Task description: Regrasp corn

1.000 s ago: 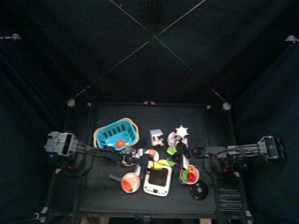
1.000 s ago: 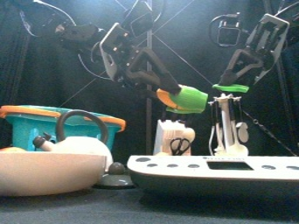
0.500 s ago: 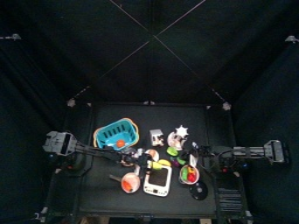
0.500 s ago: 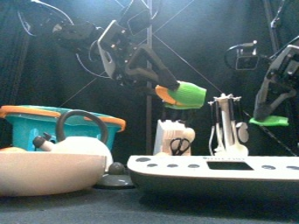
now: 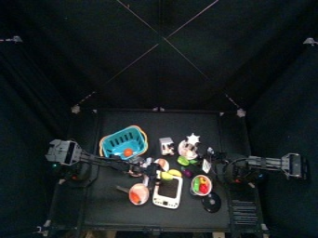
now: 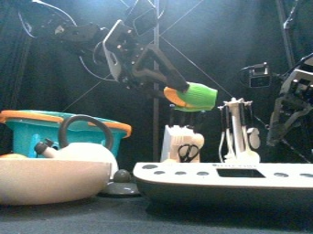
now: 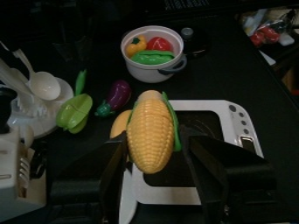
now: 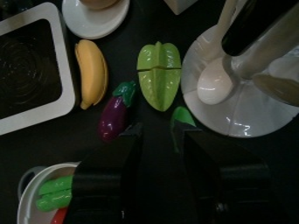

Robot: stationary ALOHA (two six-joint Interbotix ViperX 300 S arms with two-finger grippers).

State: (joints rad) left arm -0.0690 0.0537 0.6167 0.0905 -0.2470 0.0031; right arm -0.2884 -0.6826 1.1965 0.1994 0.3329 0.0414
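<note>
Since the corn [image 7: 153, 131] is clamped between the fingers of the left gripper [image 7: 159, 162] and held in the air above the white gadget [image 7: 222, 131] on the counter [image 7: 251, 83], the grasp itself can be judged done. The right gripper [image 8: 153, 144] is seen apart at the right side, its fingers narrowly parted and empty. If a handover was intended, only settling or setting down seems left.
</note>
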